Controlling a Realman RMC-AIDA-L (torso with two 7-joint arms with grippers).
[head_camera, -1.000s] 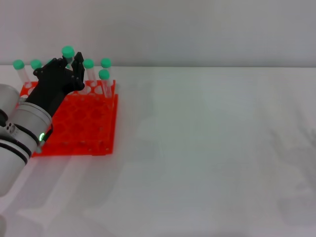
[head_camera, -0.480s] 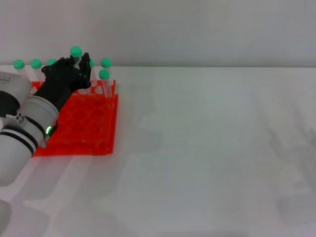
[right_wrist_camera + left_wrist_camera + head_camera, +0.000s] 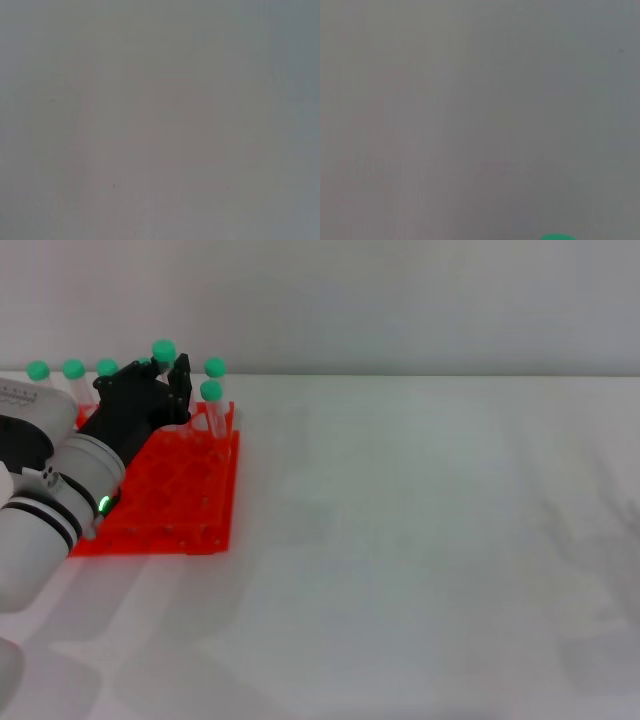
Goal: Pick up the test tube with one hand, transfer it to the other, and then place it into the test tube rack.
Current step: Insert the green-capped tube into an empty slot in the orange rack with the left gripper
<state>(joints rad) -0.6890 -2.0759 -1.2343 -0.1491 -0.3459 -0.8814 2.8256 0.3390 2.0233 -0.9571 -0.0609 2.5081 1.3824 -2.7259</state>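
Note:
In the head view my left gripper, a black multi-fingered hand on a white-silver arm with a green light, hovers over the far side of the orange-red test tube rack. It is shut on a clear test tube whose green cap sticks up above the fingers; the tube's body is mostly hidden by the hand. A sliver of green cap shows at the edge of the left wrist view. My right gripper is out of view.
Several other green-capped tubes stand in the rack's far rows, with caps on the left and on the right. The rack sits at the far left of a white table. The right wrist view shows only plain grey.
My left hand has moved to the right and slightly down along the rack's far row, carrying the green-capped tube with it.

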